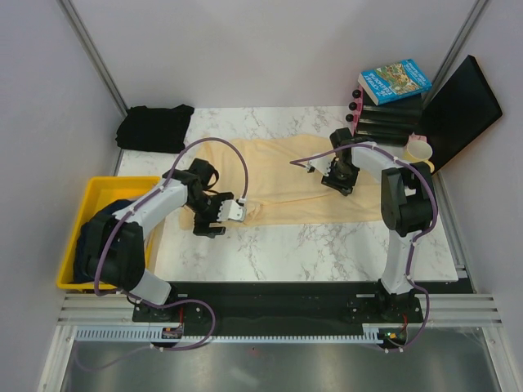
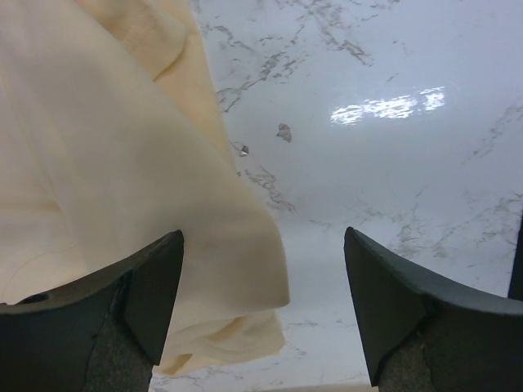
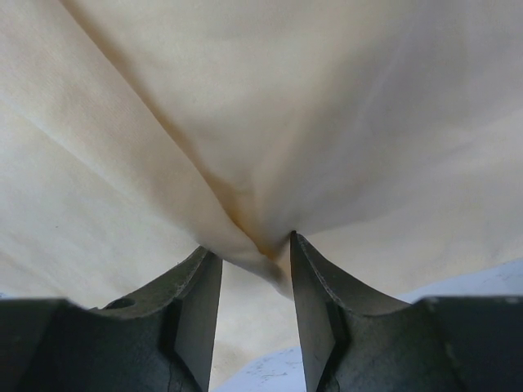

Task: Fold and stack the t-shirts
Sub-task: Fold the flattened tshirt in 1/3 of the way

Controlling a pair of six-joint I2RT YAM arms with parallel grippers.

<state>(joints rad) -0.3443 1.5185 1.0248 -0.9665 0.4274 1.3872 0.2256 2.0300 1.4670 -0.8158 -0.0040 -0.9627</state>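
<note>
Arms both stretch forward over the bench (image 1: 327, 245). My left hand (image 2: 261, 245) hangs wide open at the near-left corner of the cream shirt (image 1: 278, 175), half over cloth and half over bare marble, with free room to its right. My right hand (image 3: 255, 245) is part open around a raised fold of that shirt. The black shirt (image 1: 155, 128) lies at the far-left corner. The navy shirt (image 1: 80, 253) sits in the yellow bin (image 1: 114, 184).
</note>
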